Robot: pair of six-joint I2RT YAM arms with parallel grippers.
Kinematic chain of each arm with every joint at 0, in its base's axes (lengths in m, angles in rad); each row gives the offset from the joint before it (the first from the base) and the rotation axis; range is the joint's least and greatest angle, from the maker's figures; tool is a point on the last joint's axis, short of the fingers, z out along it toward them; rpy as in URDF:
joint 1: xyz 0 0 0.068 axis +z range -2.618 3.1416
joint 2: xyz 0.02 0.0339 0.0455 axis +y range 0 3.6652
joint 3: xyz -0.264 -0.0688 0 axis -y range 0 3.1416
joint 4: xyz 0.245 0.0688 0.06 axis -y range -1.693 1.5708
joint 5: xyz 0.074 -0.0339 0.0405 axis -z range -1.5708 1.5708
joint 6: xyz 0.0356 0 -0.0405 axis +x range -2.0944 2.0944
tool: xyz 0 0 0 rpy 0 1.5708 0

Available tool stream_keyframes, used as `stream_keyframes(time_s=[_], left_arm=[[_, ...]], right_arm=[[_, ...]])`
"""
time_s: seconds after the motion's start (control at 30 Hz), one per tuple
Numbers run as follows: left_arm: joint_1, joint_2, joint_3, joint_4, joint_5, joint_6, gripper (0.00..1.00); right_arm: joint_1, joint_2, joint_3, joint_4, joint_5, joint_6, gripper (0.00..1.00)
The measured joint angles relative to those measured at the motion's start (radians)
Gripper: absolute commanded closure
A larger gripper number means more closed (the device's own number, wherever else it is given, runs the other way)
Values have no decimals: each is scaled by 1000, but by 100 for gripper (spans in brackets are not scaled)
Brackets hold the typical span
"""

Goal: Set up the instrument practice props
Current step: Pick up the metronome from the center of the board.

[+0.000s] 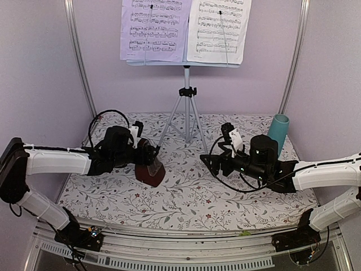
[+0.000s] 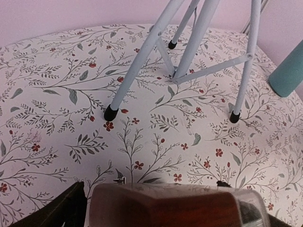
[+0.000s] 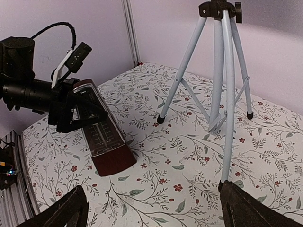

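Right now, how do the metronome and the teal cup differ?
The metronome is a dark red-brown pyramid; the teal cup is a cylinder. The metronome sits between the left hand's open fingers; the cup stands untouched at the right rear. Both rest on the floral table.

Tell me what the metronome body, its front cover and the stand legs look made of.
Metronome body: glossy dark red-brown, either varnished wood or wood-look plastic; the views don't settle which.
Front cover: probably clear plastic, since the scale shows through it.
Stand legs: thin metal tubing by the look, with a pale, even finish, likely painted. Their black end caps look like rubber.
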Motion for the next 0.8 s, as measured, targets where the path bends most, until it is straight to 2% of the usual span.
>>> stream_keyframes(time_s=[0.13, 0.33, 0.43, 0.53, 0.73, 0.8], left_arm=[[0, 7, -15, 26, 15, 9, 13], [0, 19, -19, 44, 23, 29, 15], [0, 29, -19, 52, 23, 42, 27], [0, 35, -18, 66, 26, 60, 45], [5, 35, -7, 87, 34, 128, 64], [5, 35, -7, 87, 48, 150, 68]], right_arm=[[0, 0, 0, -1, 2, -8, 1], [0, 3, 1, -9, 11, -14, 1], [0, 3, 1, -12, 15, -16, 1], [0, 3, 1, -15, 16, -18, 1], [0, 3, 7, -26, 17, -29, 1], [0, 3, 7, -30, 18, -35, 1]])
